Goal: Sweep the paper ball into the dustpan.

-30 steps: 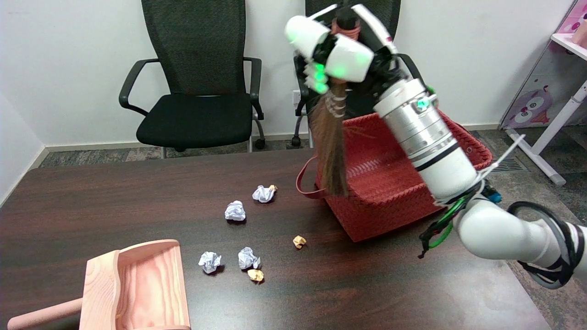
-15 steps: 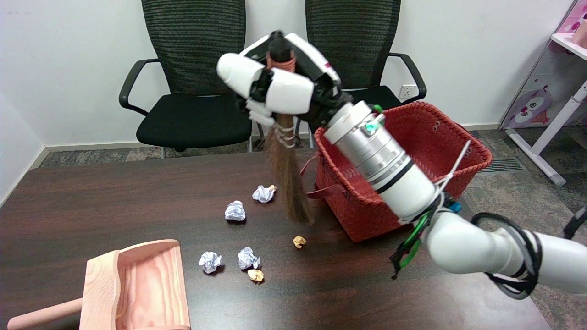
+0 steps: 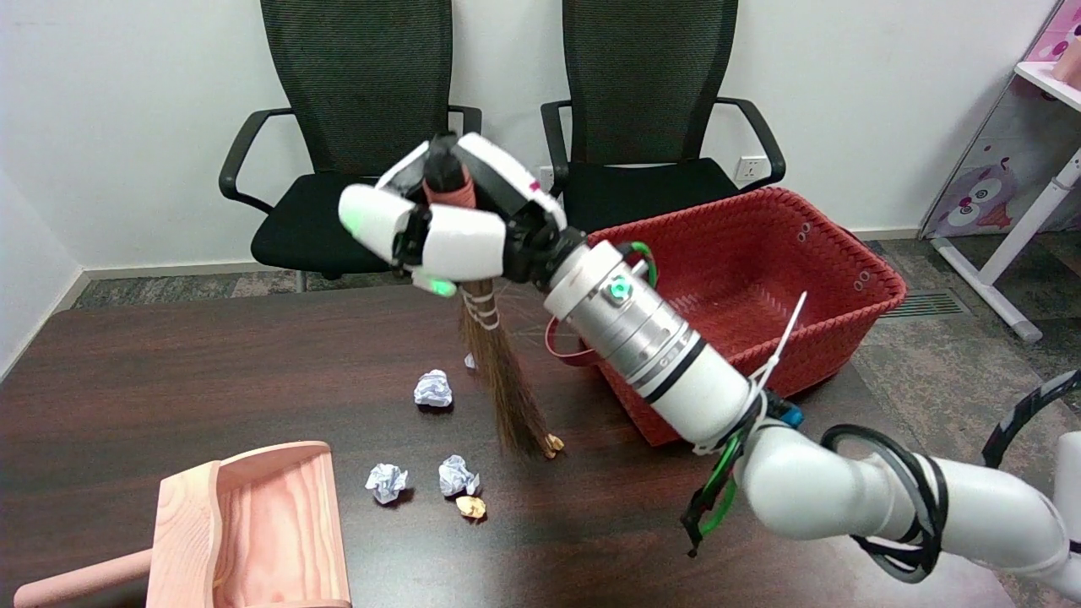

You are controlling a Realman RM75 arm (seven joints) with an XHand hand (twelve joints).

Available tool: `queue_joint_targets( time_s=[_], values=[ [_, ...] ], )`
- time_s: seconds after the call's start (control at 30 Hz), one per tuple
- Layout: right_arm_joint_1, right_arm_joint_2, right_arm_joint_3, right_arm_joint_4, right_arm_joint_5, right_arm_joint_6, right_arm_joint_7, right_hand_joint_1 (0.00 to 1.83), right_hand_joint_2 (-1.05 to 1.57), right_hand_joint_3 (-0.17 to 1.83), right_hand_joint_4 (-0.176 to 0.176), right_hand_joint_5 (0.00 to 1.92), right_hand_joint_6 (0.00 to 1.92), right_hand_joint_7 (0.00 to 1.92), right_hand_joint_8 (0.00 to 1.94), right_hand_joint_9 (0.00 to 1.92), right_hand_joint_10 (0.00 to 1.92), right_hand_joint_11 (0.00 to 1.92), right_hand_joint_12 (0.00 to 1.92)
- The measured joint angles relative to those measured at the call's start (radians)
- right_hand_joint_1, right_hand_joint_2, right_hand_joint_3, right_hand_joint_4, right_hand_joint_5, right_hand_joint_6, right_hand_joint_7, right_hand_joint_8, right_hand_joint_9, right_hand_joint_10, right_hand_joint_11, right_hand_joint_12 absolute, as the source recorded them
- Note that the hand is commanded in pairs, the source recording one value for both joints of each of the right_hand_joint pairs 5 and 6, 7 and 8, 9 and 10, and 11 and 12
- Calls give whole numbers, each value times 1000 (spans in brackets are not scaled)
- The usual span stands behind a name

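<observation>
My right hand grips the handle of a small brown broom that hangs bristles down. The bristle tips reach the dark table right beside a small tan paper ball. Several crumpled paper balls lie on the table: a white one left of the broom, two white ones lower down, and a tan one below them. Another white ball is mostly hidden behind the broom. The pink wooden dustpan sits at the lower left, its mouth facing the balls.
A red woven basket stands on the table's right side behind my forearm. Two black office chairs stand beyond the far edge. A white desk leg is at the far right on the floor.
My right hand has carried the broom left and down, from above the red basket to the table's middle. The bristles now reach the table beside the tan ball.
</observation>
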Motion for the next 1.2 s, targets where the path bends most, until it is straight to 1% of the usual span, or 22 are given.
queue_joint_targets(
  time_s=[0.37,0.57,0.7,0.87,1.07,1.2],
  values=[
    [-72,-45,-20,46,-7,-2,-187,987,1244,1297,19,1920,1920,1920,1920,1920,1920,1920,1920],
    [-128,-83,-19,74,-23,7,-362,982,1229,1294,19,1920,1920,1920,1920,1920,1920,1920,1920],
    [-166,-116,-16,97,-58,14,-481,980,1217,1282,17,1920,1920,1920,1920,1920,1920,1920,1920],
    [-212,-161,-14,141,-124,30,-585,972,1187,1300,17,1920,1920,1920,1920,1920,1920,1920,1920],
    [-250,-205,-25,207,-199,63,-626,959,1164,1362,16,1920,1920,1920,1920,1920,1920,1920,1920],
    [-267,-230,-37,252,-237,84,-620,952,1137,1406,12,1920,1920,1920,1920,1920,1920,1920,1920]
  ],
)
